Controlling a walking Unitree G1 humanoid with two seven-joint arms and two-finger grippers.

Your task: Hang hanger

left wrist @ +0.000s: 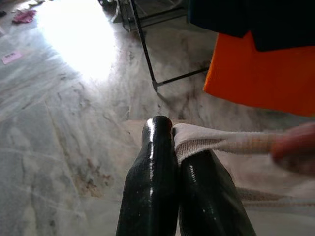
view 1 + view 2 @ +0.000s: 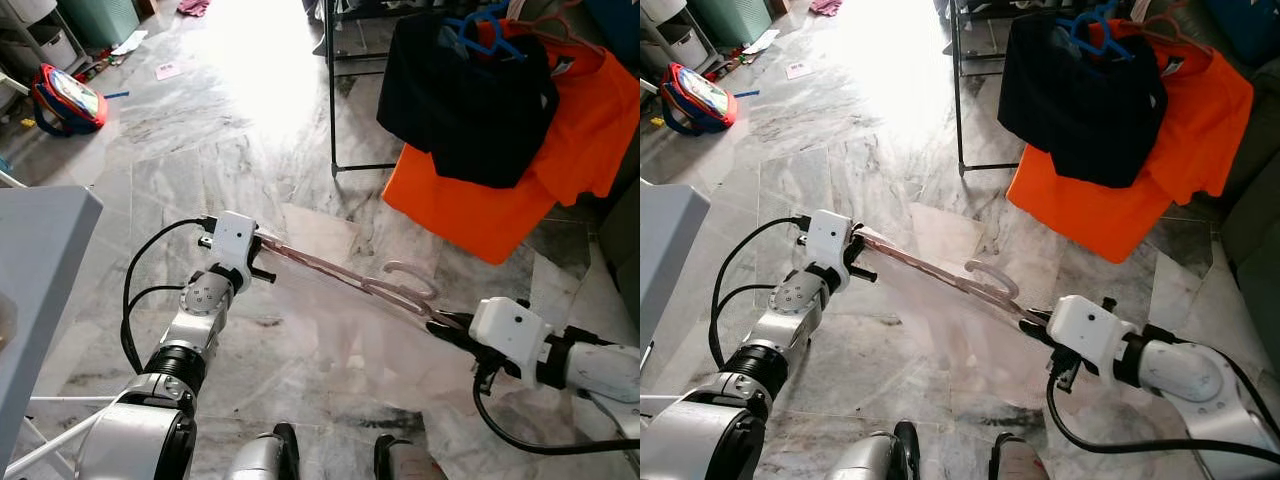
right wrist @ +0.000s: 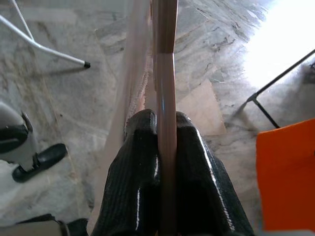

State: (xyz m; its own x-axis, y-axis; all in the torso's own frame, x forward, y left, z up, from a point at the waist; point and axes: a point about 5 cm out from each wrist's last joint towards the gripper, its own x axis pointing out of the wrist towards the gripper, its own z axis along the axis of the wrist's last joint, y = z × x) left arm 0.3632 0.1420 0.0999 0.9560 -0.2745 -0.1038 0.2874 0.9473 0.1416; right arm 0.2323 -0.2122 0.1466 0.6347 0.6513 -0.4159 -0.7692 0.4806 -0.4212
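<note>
Left claw (image 2: 262, 243) grips the pale garment's edge, and right claw (image 2: 438, 318) grips the pink hanger (image 2: 345, 278).

silver jointed arms, white wrist housings, looped black cables; left gripper (image 1: 179, 191) and right gripper (image 3: 165, 172) had glossy black fingers.

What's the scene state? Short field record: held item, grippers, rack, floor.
held item: pink hanger with pale garment on it, stretched between both grippers
left gripper: shut on garment's edge
right gripper: shut on hanger bar
rack: ahead to the right, carrying black shirt and orange shirt
floor: marble; backpack far left
task: hanger not yet hung
</note>
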